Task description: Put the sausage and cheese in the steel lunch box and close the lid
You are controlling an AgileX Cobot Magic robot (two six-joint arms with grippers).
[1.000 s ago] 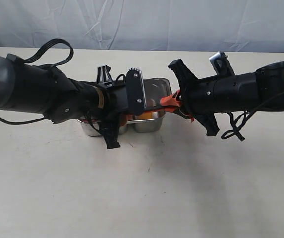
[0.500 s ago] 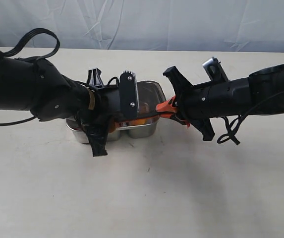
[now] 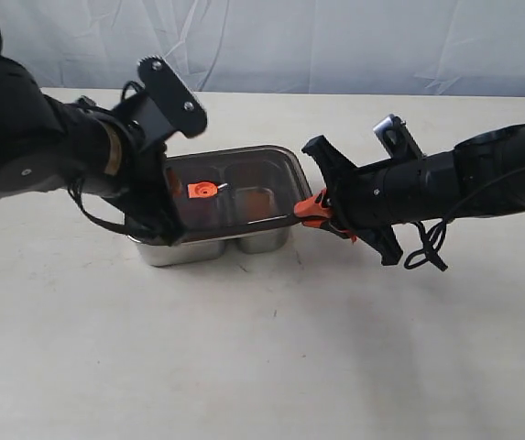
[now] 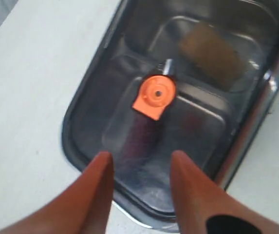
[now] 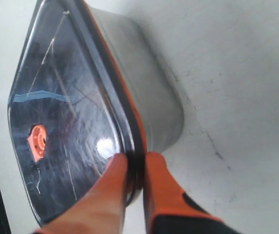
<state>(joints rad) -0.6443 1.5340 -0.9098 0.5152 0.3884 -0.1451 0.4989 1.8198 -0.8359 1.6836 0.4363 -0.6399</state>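
Right wrist view: lid [image 5: 71, 97] is over the steel lunch box [image 5: 154, 112], its end rim pinched by the right gripper [image 5: 135, 170] jaws. Left gripper [image 4: 141, 161] jaws are spread above the lid's other end. Cheese [image 4: 210, 51], possibly the brown blur beneath the lid, is inside the box. Risk: lid left askew, or box dragged, if the pinch is pulled sideways. No writing is legible.

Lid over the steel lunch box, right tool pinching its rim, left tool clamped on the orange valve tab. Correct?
No: the left wrist view shows the left tool open, clear of the orange valve tab. The right tool pinches the lid rim over the steel lunch box.
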